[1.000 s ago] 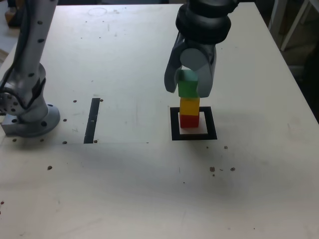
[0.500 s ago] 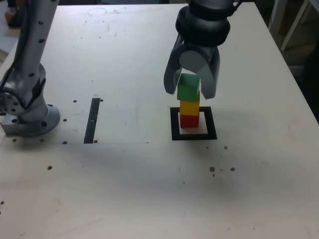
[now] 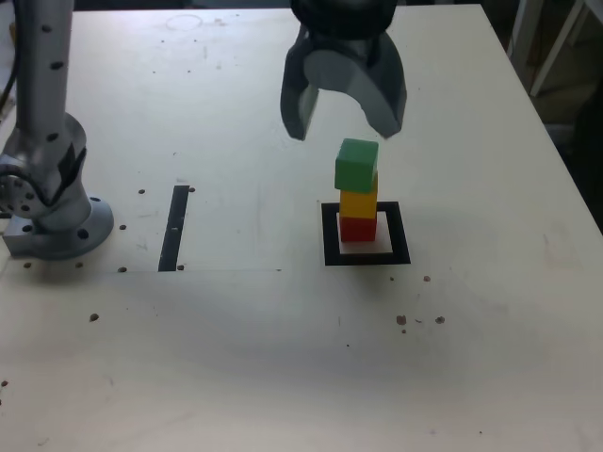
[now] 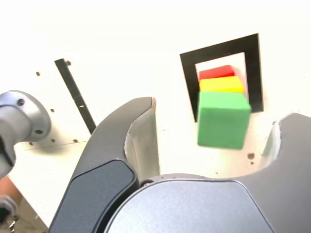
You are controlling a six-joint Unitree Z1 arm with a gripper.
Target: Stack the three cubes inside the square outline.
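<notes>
Three cubes stand stacked inside the square outline [image 3: 366, 234] of black tape: the red cube [image 3: 357, 228] at the bottom, the yellow cube [image 3: 358, 202] on it, the green cube [image 3: 356, 166] on top, turned a little. My gripper [image 3: 345, 121] hangs open above and just behind the stack, touching nothing. In the wrist view the green cube [image 4: 222, 119] shows between the spread fingers [image 4: 136, 141], with the yellow cube [image 4: 221, 85], the red cube [image 4: 216, 72] and the square outline [image 4: 188, 63] beyond it.
A narrow black tape strip [image 3: 174, 227] lies to the exterior view's left of the outline. The arm's grey base [image 3: 52, 202] stands at the table's left side. The table's right edge [image 3: 565, 179] runs close to chair legs beyond it.
The gripper let go of the green cube, opened wide and rose up and back from the stack. The green cube stays on the yellow one.
</notes>
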